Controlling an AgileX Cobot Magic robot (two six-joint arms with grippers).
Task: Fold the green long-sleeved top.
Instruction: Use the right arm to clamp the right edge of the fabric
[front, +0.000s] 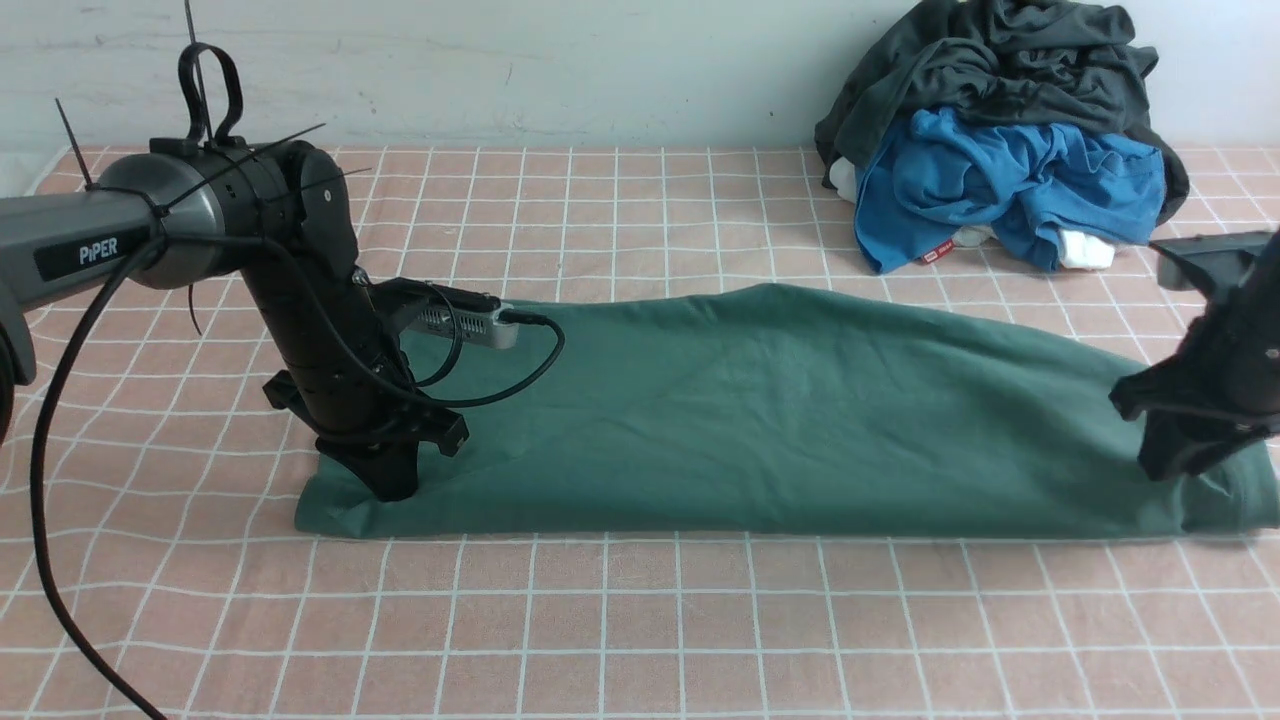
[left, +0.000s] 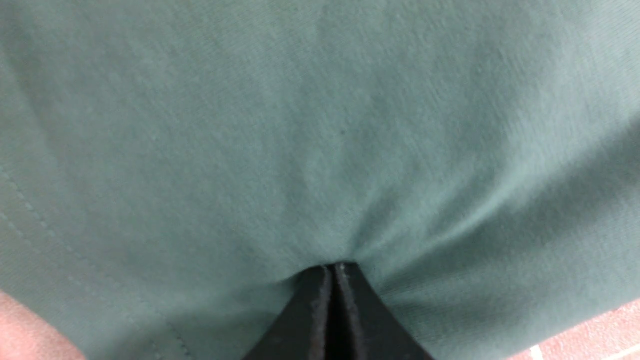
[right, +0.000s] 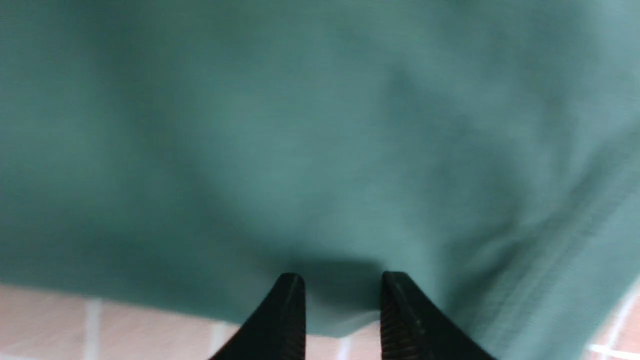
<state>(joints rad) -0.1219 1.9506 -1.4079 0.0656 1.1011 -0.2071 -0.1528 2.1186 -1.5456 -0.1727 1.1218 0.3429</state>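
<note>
Spread flat across the middle of the pink tabletop (front: 640, 620) with its white grid lines: the green long-sleeved top (front: 780, 420), folded into a long, soft band of matte cotton knit. Smooth but for faint creases, straight along the near edge, gently humped along the far one.

At the top's left end, close to its near corner: left fingers (front: 393, 488), matte black, tapered to a wedge, pointing down into the cloth. In the left wrist view, those fingers (left: 310, 320) pressed tight together with only a hairline seam between them, fine wrinkles of the knit fanning out from the tips, closed and pressing into the top. A row of stitching along the hem beside them. Above, a rounded grey-and-black arm joint bristling with stiff plastic ties, and a glossy black cable (front: 45, 480) looping down off the top's left side.

At the top's right end: right fingers (front: 1165, 465), the same black wedge shape, tips down at the cloth. In the right wrist view, these fingers (right: 287, 315) set a moderate gap apart, ribbed on their inner faces, not closed on the fabric, poised over the top's edge where green meets pink.

Beyond the top's far right corner: a rumpled heap, a dark charcoal-grey garment (front: 1000, 60) draped over a bright blue garment (front: 1000, 180), both limp and deeply creased
</note>
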